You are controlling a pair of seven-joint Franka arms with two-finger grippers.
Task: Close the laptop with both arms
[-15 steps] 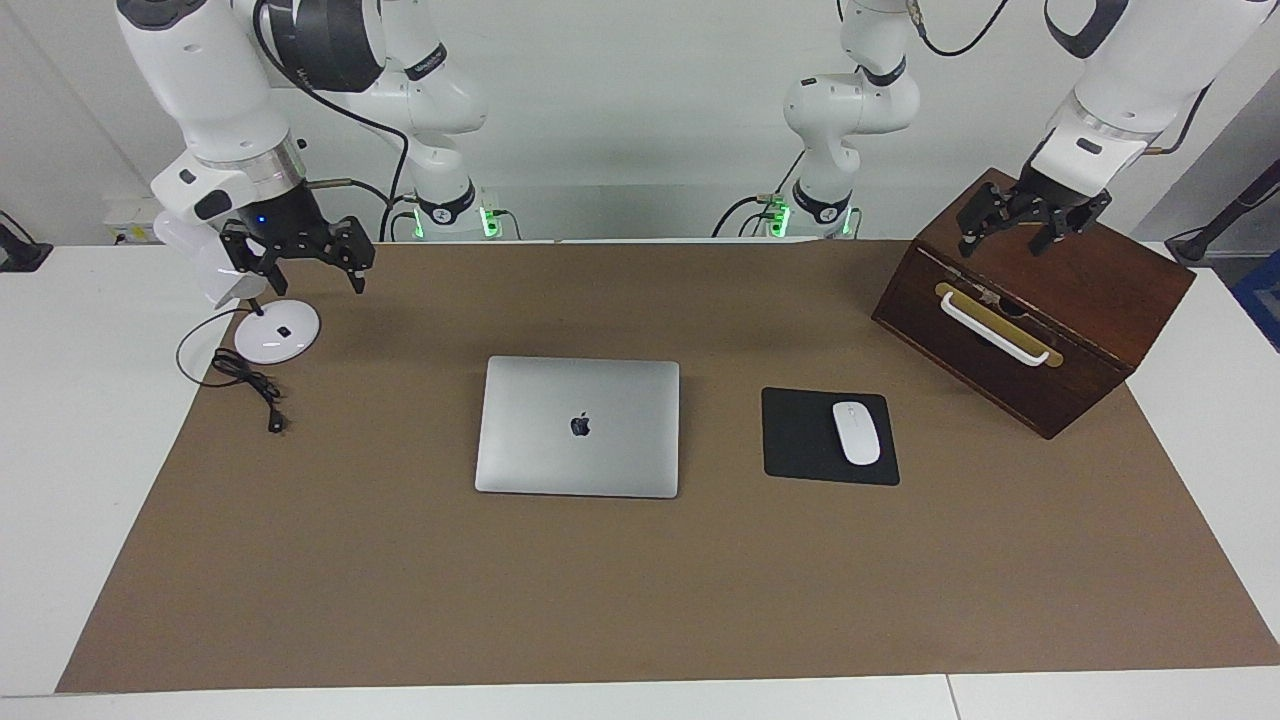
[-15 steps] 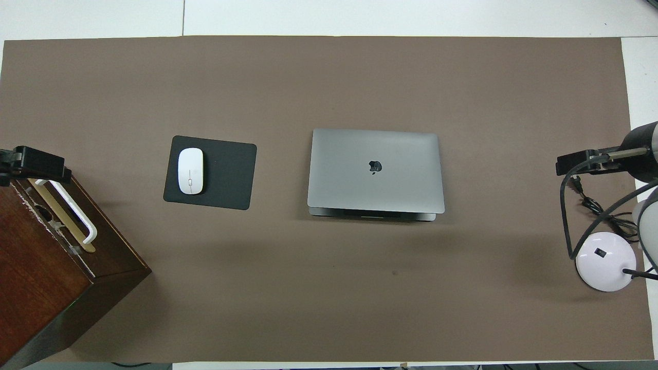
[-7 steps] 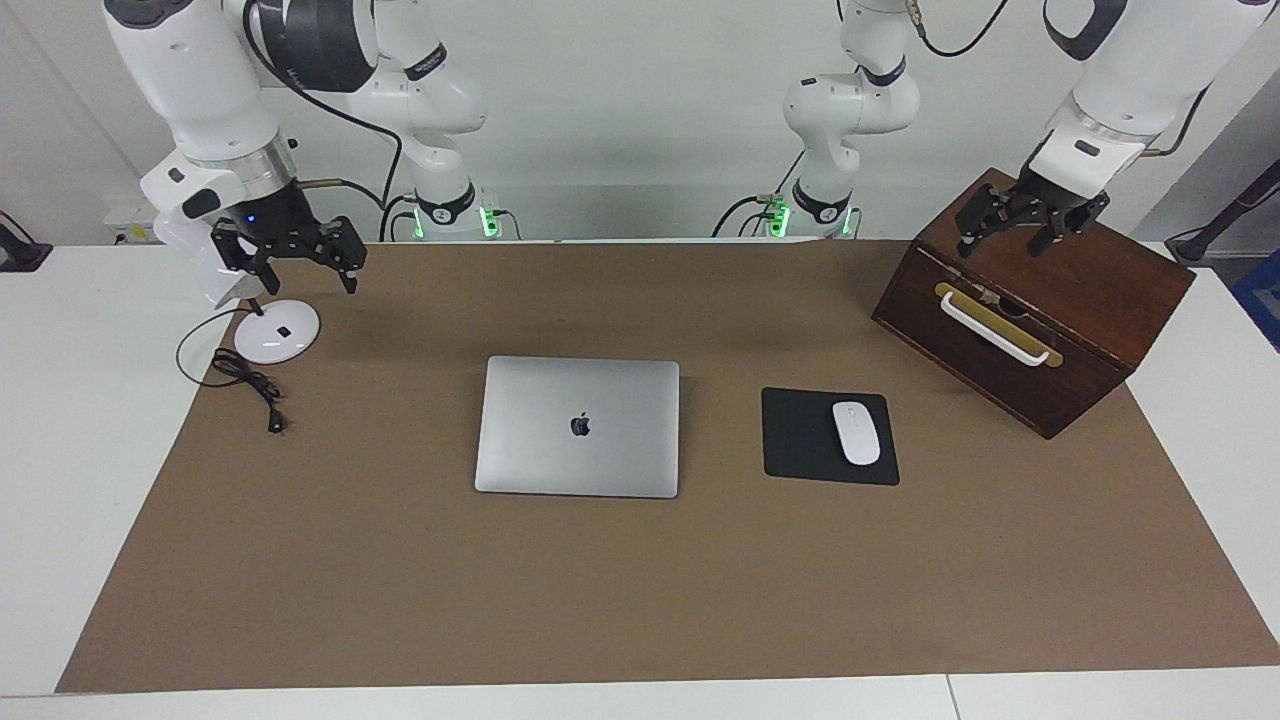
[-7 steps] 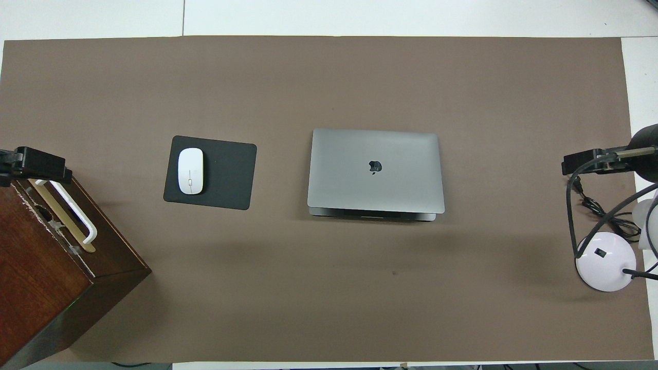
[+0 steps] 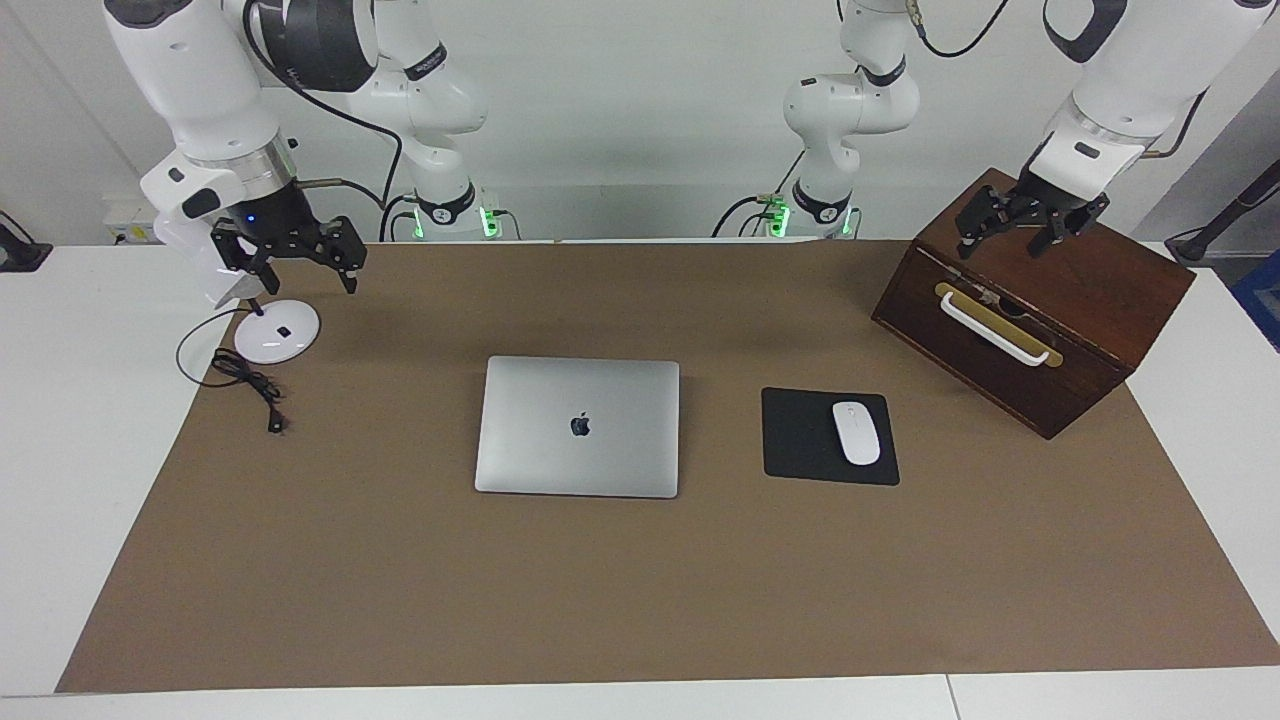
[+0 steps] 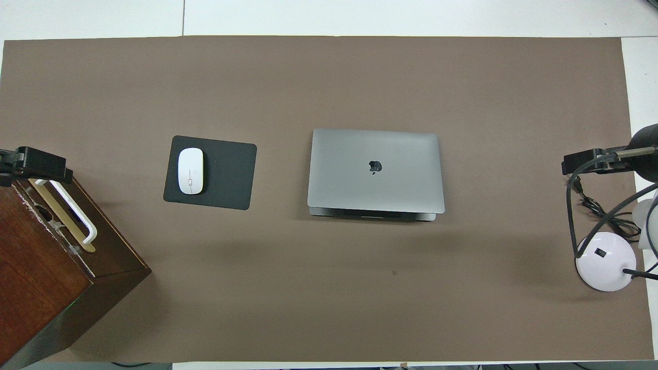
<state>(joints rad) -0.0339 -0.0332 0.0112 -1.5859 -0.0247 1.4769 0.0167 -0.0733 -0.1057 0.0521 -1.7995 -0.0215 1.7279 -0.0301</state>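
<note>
The silver-grey laptop [image 5: 577, 427] lies in the middle of the brown mat with its lid slightly open at the edge nearer to the robots and the dark apple logo facing up. It also shows in the overhead view [image 6: 376, 170], where a thin strip of the base shows along the edge nearer to the robots. My right gripper [image 5: 295, 266] is open and empty, up in the air over the mat beside the white lamp base, well apart from the laptop. My left gripper [image 5: 1005, 232] is open and empty over the wooden box.
A dark wooden box [image 5: 1050, 330] with a white handle stands at the left arm's end. A black mouse pad [image 5: 800, 440] with a white mouse [image 5: 856, 432] lies beside the laptop. A white lamp base [image 5: 277, 332] and black cable [image 5: 250, 385] are at the right arm's end.
My right gripper has hardly moved. The left gripper and the laptop have hardly moved.
</note>
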